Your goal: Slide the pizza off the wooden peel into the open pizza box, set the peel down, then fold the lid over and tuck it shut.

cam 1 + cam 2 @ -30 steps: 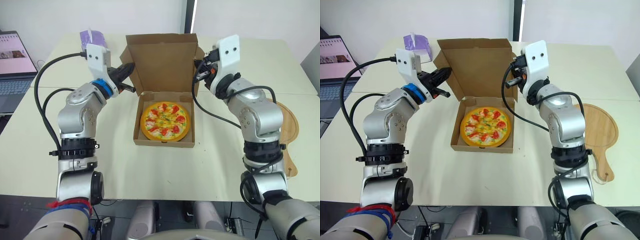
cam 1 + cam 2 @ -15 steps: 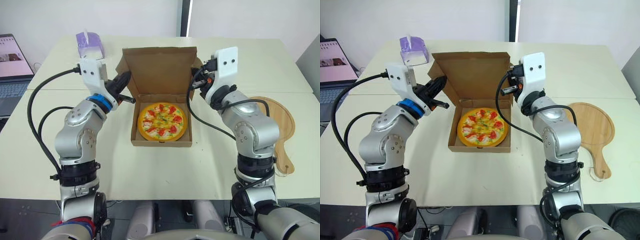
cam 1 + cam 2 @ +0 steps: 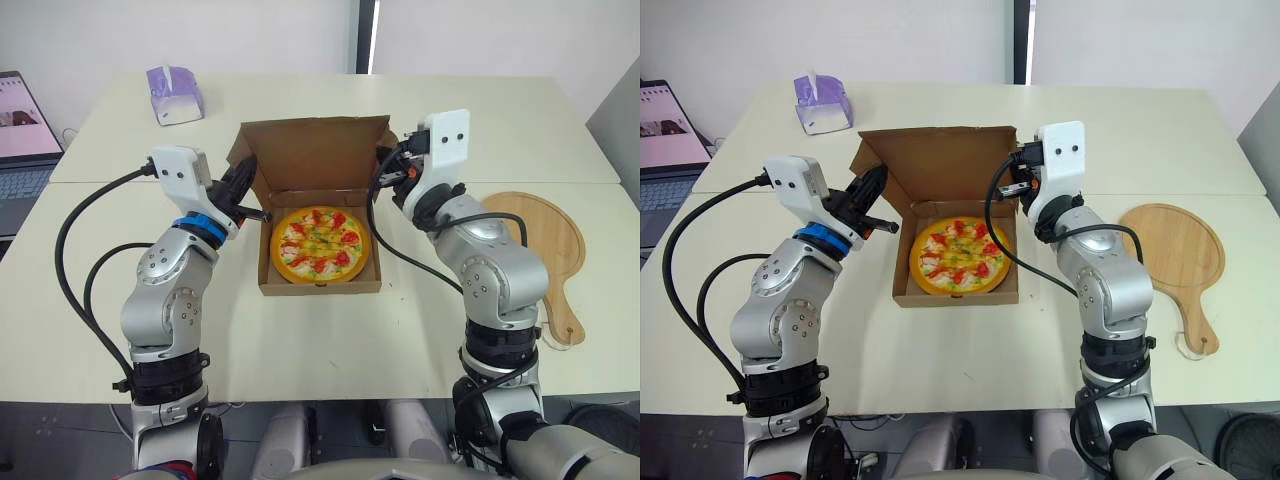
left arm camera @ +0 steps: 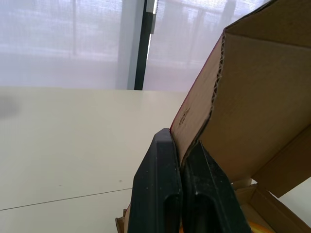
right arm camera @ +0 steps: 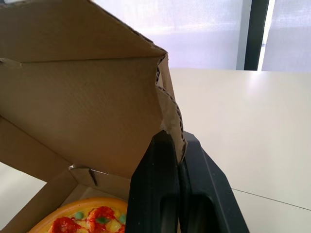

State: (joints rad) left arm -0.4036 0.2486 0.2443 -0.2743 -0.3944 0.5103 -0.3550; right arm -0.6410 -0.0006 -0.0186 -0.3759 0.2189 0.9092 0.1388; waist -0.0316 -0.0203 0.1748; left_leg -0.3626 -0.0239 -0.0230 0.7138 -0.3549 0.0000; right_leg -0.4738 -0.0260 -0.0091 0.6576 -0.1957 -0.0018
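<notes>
**dq_77:** So which step was it on in that shot?

**benchrat:** The lid fold, I'd say. The pizza (image 3: 320,243) was already down in the base of the pizza box (image 3: 320,287), and the wooden peel (image 3: 543,240) was lying flat on the table (image 3: 300,340) off to the robot's right, clear of the box. So only the closing was left.

**dq_77:** Were the grippers on anything?

**benchrat:** Yep, both. The left gripper (image 4: 180,143) had its jaws pinched nearly shut on the left side flap (image 4: 194,114) of the lid (image 3: 315,150), with just the cardboard's thickness between them. It was the same on the other side: the right gripper (image 5: 177,141) was clamped on the right side flap (image 5: 170,119).

**dq_77:** What did the box look like?

**benchrat:** Plain brown corrugated card. The lid was standing about upright at the back edge, with the side flaps angled forward. The pizza was round with a yellow rim and red and green bits on top, and it nearly filled the base. It looked like a toy one to me.

**dq_77:** Next move?

**benchrat:** My guess is that both arms needed to swing the lid forward and down together, evenly, so it didn't twist. The side flaps had to go inside the walls, not over them. After that it's let go and press the front edge in. The risk I saw was a flap catching on the wall or dragging the light box across the table.
</notes>
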